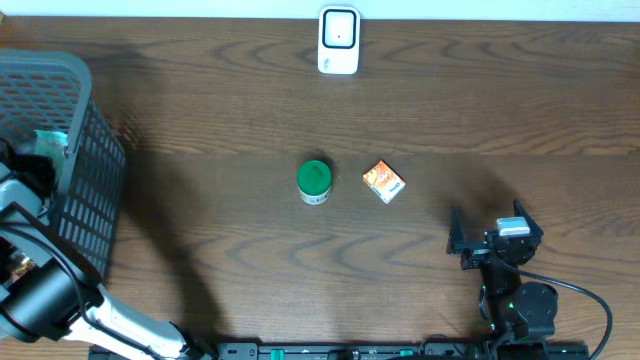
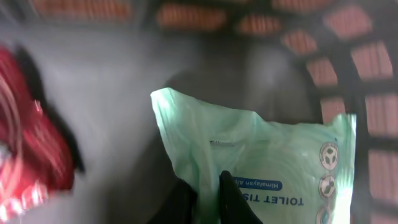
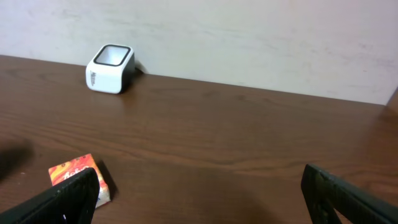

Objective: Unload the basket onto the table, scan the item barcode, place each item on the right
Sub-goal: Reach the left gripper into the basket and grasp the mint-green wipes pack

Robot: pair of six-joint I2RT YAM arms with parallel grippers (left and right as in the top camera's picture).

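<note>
In the left wrist view my left gripper (image 2: 208, 186) is shut on the edge of a pale green toilet tissue pack (image 2: 273, 162) inside the grey basket (image 1: 95, 170). The film is pinched between the two black fingers (image 2: 235, 196). From overhead a bit of the green pack (image 1: 50, 140) shows inside the basket. The white barcode scanner (image 1: 338, 40) stands at the table's far edge, also in the right wrist view (image 3: 110, 68). My right gripper (image 1: 490, 225) sits near the front right, open (image 3: 199, 186), with nothing between its fingers.
A small orange box (image 1: 384, 181) and a green-lidded jar (image 1: 314, 181) stand mid-table; the orange box (image 3: 78, 177) lies just beyond my right gripper's left finger. A red packet (image 2: 25, 143) lies in the basket beside the tissue pack. Basket walls close in around the left gripper.
</note>
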